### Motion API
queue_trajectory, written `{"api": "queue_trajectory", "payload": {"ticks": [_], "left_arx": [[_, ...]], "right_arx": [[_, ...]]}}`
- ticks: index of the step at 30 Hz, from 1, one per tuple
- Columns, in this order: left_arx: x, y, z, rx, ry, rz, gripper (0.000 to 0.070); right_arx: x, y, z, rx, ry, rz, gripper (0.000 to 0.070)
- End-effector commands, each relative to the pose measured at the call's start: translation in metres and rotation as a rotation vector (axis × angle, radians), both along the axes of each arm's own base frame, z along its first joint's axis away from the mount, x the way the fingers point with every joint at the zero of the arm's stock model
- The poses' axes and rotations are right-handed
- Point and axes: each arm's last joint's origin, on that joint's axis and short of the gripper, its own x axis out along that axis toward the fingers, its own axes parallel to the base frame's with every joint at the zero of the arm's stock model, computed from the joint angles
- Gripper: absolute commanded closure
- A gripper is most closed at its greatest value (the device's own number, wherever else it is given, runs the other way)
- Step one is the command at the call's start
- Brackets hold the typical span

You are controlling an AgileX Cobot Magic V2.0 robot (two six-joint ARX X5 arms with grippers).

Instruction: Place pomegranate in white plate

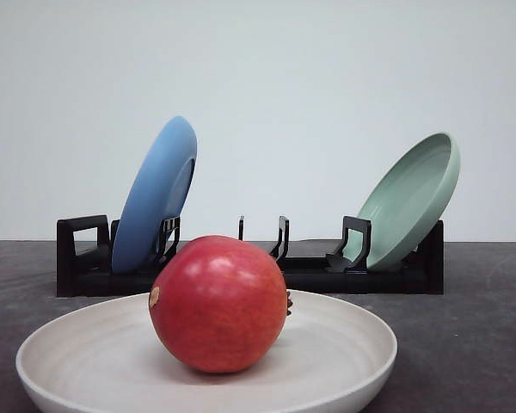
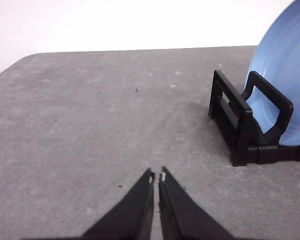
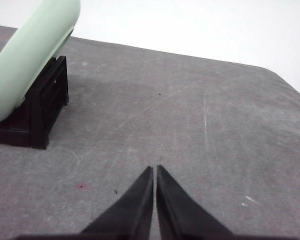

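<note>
Pomegranate (image 1: 220, 303): resting in white plate (image 1: 344, 361), near its middle, calyx to the right. Behind: black rack (image 1: 310, 275) holding blue plate (image 1: 156, 194) at left end, green plate (image 1: 410, 198) at right, both tilted. Left gripper (image 2: 157, 176): clenched, empty, above grey table (image 2: 90, 125). Right gripper (image 3: 154, 170): clenched, empty.

Left gripper (image 2: 156, 176): two black tapered fingers, tips drawn together with only a hairline slit between them (a speck of white shows at each tip). Nothing held. Points forward and slightly downward, hanging above the surface without touching it.

Right gripper (image 3: 154, 169): two black tapered fingers of the same pattern, tips pressed closed, a thin seam running down between them. Nothing held. Points forward, raised off the surface.

Arms and wrists: hidden behind the cameras.
</note>
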Motion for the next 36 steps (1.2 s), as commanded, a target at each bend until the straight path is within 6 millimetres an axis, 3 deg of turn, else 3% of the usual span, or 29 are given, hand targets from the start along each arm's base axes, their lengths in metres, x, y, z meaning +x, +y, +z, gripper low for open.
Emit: {"api": "queue_trajectory", "payload": {"ticks": [1, 36], "left_arx": [[0.0004, 0.0, -0.0037, 0.0, 0.011, 0.001, 0.07], [0.0004, 0.0, -0.0037, 0.0, 0.011, 0.001, 0.07]], "right_arx": [[0.0002, -0.0001, -0.0004, 0.009, -0.008, -0.002, 0.0697], [0.0002, -0.0001, -0.0003, 0.009, -0.009, -0.002, 0.0697]]}}
